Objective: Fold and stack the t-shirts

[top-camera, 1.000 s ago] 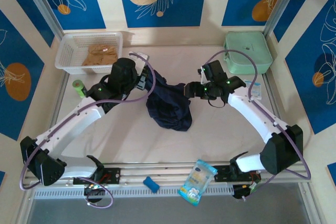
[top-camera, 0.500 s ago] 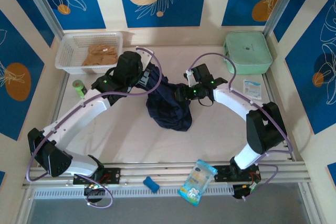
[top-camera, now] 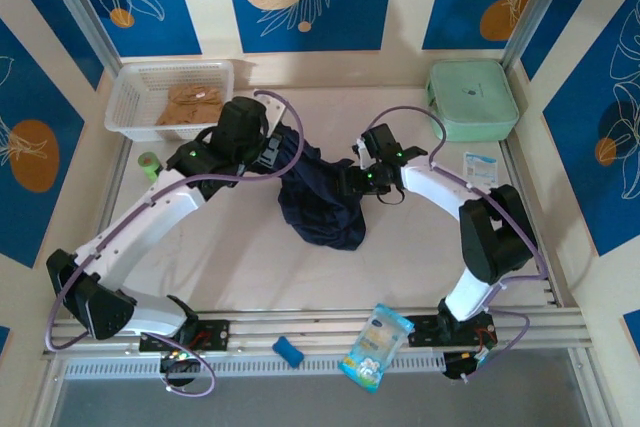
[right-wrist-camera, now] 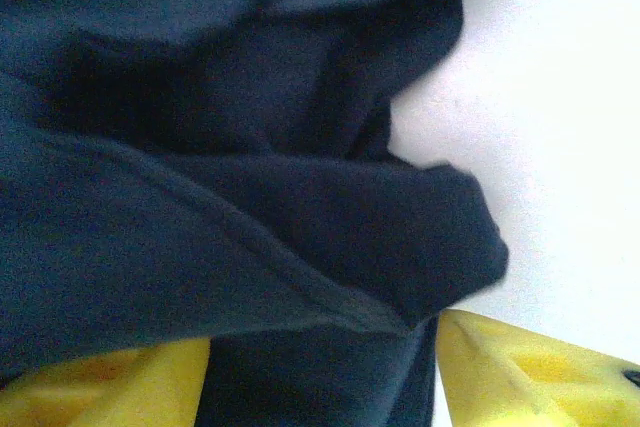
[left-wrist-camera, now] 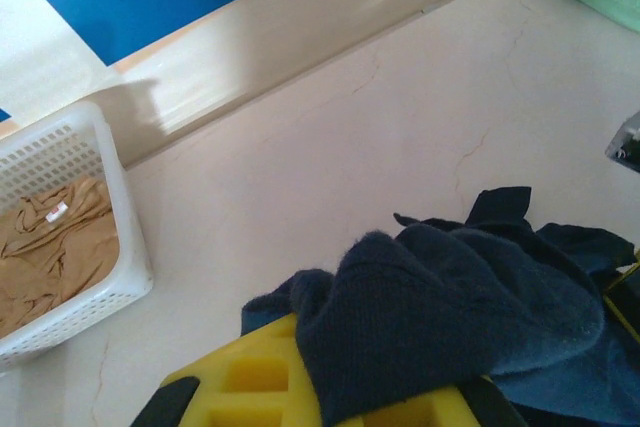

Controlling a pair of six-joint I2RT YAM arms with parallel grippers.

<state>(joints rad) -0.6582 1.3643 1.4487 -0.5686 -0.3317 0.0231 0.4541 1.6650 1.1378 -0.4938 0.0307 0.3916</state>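
Far L, the tan t-shirt (top-camera: 190,104) lies crumpled in the white basket (top-camera: 125,107), well apart from both arms. Your left gripper (top-camera: 283,154) is clamped tight on the navy t-shirt (top-camera: 320,202) at its upper L edge; the wrist cam shows cloth bunched over the yellow pad (left-wrist-camera: 250,377). The rest of the shirt sags in a heap at table centre. Your right gripper (top-camera: 345,179) sits at the shirt's R edge, jaws apart w/ a fold between the fingers (right-wrist-camera: 520,372). Vs 1 s ago: R arm has swung in toward the shirt, L barely shifted.
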